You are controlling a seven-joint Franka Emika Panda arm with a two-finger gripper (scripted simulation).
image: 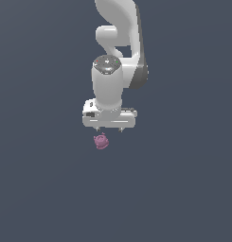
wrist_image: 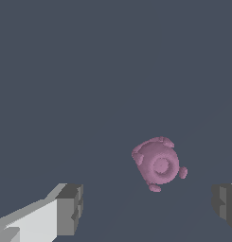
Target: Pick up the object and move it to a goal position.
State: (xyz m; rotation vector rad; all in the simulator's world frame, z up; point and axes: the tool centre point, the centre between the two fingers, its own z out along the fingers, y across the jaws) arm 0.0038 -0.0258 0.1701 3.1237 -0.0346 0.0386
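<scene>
The object (image: 102, 141) is a small mauve-pink knobbly blob lying on the dark grey surface. My white gripper (image: 109, 129) hangs just above it, a little toward the exterior view's right. In the wrist view the object (wrist_image: 157, 163) lies ahead of the line between the two fingers, nearer one than the other, and touches neither. The gripper (wrist_image: 148, 208) is open wide, with nothing between its grey fingertips (wrist_image: 70, 208).
The white arm (image: 118, 42) rises from the gripper toward the top of the exterior view. A plain dark grey surface (image: 41, 189) fills the surroundings in both views.
</scene>
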